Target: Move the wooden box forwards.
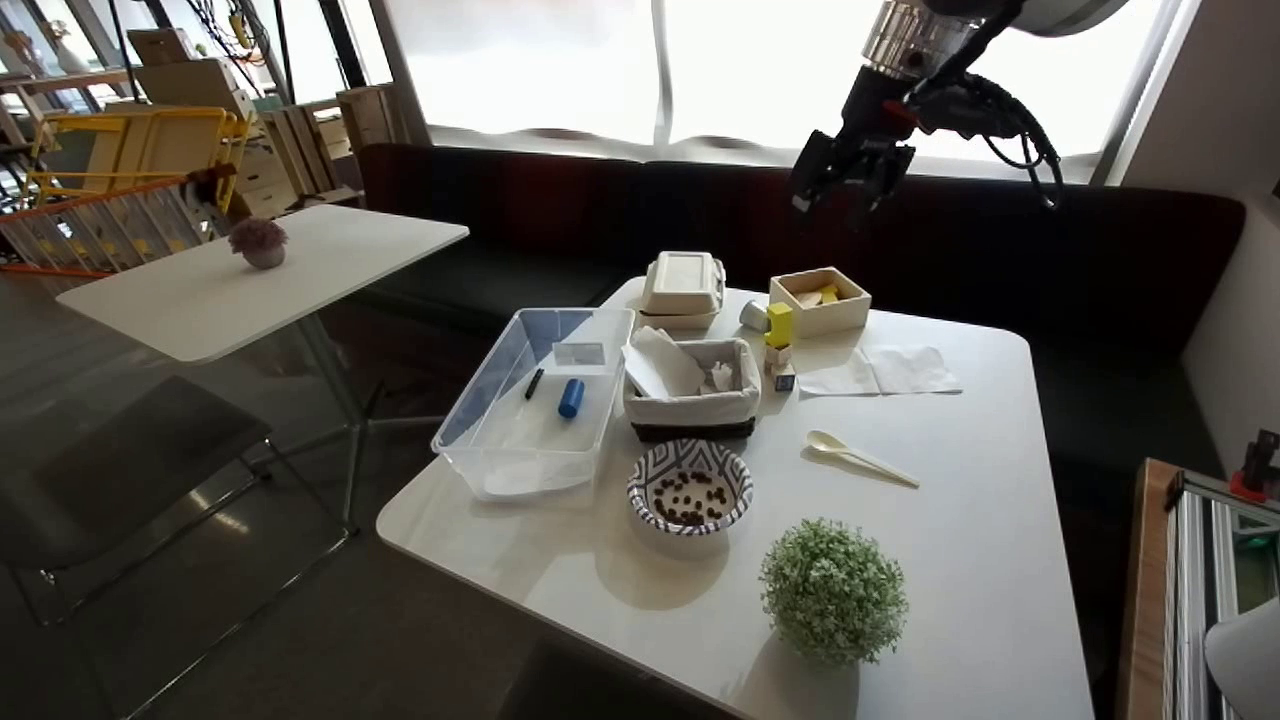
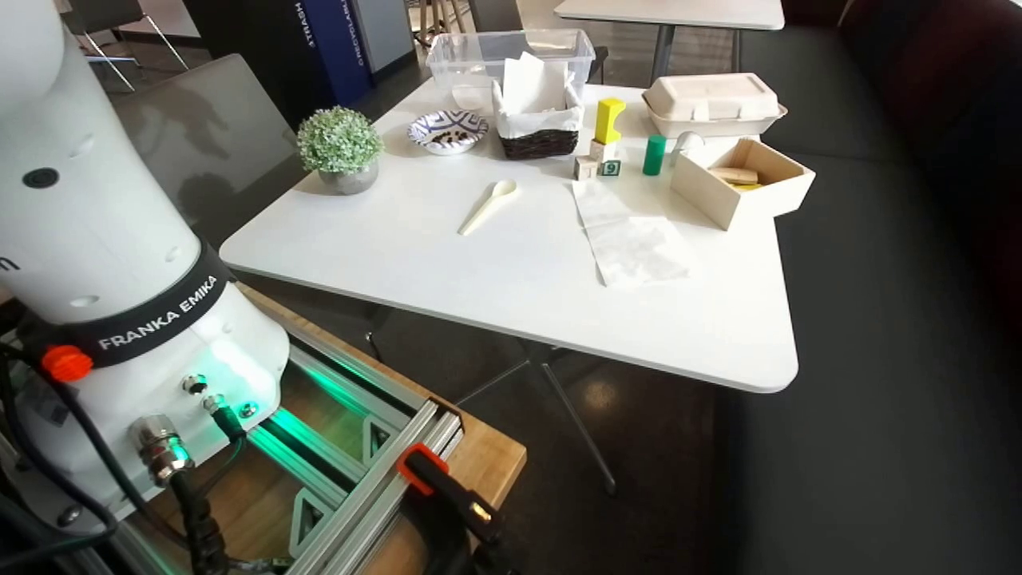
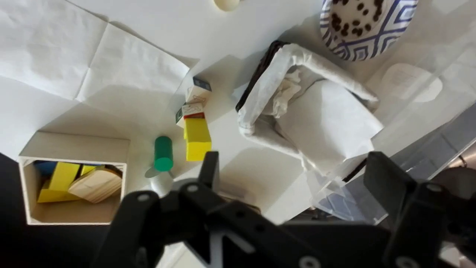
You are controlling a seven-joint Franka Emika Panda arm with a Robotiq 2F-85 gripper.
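The wooden box is a pale, open-topped box holding yellow and light wood blocks. It shows in both exterior views (image 1: pixel 836 318) (image 2: pixel 776 206) at the table's edge beside the dark bench. In the wrist view the wooden box (image 3: pixel 76 149) is at the lower left, partly behind a finger. My gripper (image 1: pixel 835 205) is open and empty, raised above the table and the box in an exterior view. In the wrist view the gripper's fingers (image 3: pixel 292 160) are wide apart, with table, basket and bin beyond them. The gripper is out of the exterior view that shows the arm's base.
Near the box are a green cylinder (image 2: pixel 654 155), stacked blocks with a yellow one (image 1: pixel 779 325), a napkin (image 1: pixel 880 370) and a white takeout container (image 1: pixel 684 285). A lined basket (image 1: pixel 694 410), clear bin (image 1: pixel 520 465), patterned bowl (image 1: pixel 690 488), spoon (image 1: pixel 862 458) and plant (image 1: pixel 833 590) stand farther off.
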